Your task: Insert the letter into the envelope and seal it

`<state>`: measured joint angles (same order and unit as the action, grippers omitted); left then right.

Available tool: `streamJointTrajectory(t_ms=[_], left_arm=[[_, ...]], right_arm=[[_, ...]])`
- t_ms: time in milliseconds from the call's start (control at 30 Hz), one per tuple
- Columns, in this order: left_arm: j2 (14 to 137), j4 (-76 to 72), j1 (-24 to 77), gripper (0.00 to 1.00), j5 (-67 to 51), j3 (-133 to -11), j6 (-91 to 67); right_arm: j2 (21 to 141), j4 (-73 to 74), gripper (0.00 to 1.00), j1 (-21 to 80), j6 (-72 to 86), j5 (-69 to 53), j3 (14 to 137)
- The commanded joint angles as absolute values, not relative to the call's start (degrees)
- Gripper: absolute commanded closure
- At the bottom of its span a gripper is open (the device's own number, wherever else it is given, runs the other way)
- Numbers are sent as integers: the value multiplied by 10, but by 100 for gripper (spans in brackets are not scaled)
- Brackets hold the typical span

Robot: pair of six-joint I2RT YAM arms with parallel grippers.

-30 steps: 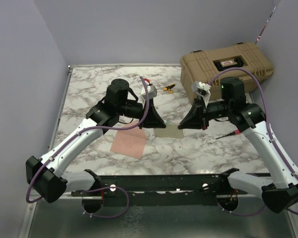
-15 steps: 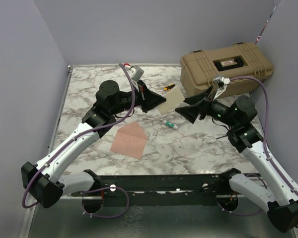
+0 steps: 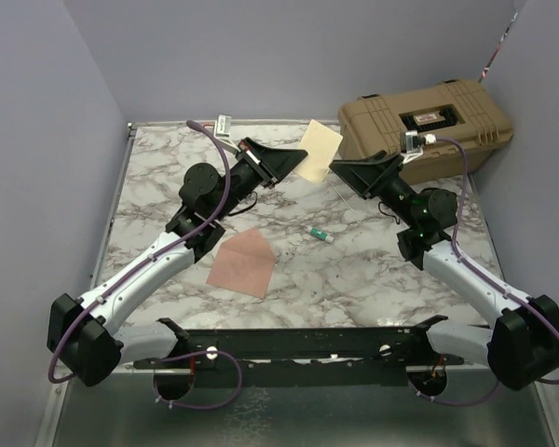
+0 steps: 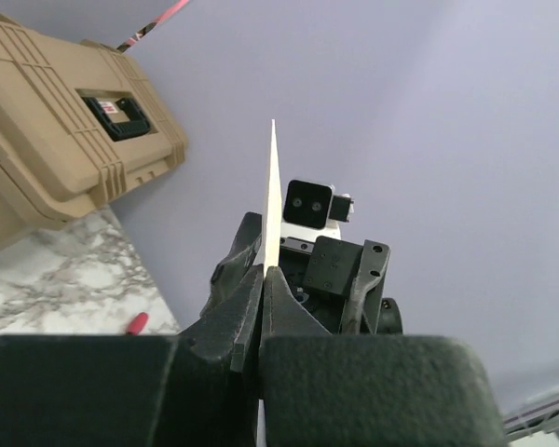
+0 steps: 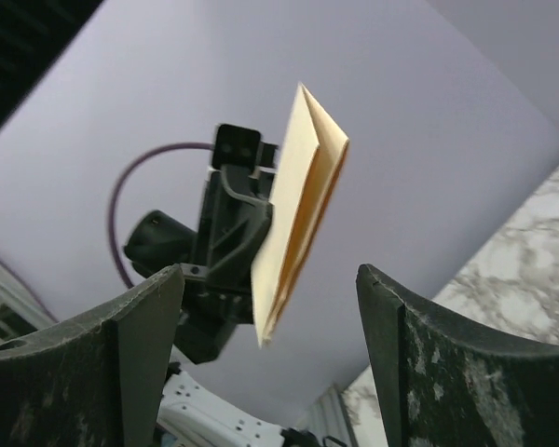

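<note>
Left tool [image 3: 294,169] clamped on letter [image 3: 319,151] edge; folded paper, light, floppy, so I'd pinch near fold. Right tool [image 3: 339,171] apart, empty.

The envelope [image 3: 242,264] is salmon-pink, the letter [image 3: 318,151] pale cream, the tabletop [image 3: 158,168] white marble with grey veins, the case [image 3: 466,107] tan.

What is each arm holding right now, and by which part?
The left gripper pinches the letter by its left edge, up in the air. The right gripper is open, holding nothing.
</note>
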<state>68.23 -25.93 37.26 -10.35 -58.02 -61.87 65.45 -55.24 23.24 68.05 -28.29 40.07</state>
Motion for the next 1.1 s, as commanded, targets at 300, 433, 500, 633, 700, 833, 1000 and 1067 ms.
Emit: streamJointTrajectory(t_ms=[300, 433, 500, 633, 700, 833, 1000, 1067], left_arm=[[693, -331, 374, 100, -81, -548, -710], [694, -332, 374, 100, -80, -545, -705], [694, -332, 374, 100, -79, -546, -700], [696, -333, 374, 100, -83, -552, -691], [697, -333, 374, 100, -93, -552, -685], [679, -323, 374, 61, -100, -517, -669], [644, -94, 374, 18, -64, -502, -568], [632, 21, 373, 14, -12, -496, -540]], right_arm=[[713, -626, 44, 234, 762, -325, 485], [712, -591, 45, 234, 741, -323, 485], [710, -569, 47, 235, 729, -319, 486], [717, -553, 67, 235, 716, -317, 491], [723, -547, 83, 235, 712, -317, 497], [724, -487, 99, 235, 677, -308, 505], [712, -314, 99, 234, 554, -257, 504], [717, -264, 99, 235, 518, -239, 500]])
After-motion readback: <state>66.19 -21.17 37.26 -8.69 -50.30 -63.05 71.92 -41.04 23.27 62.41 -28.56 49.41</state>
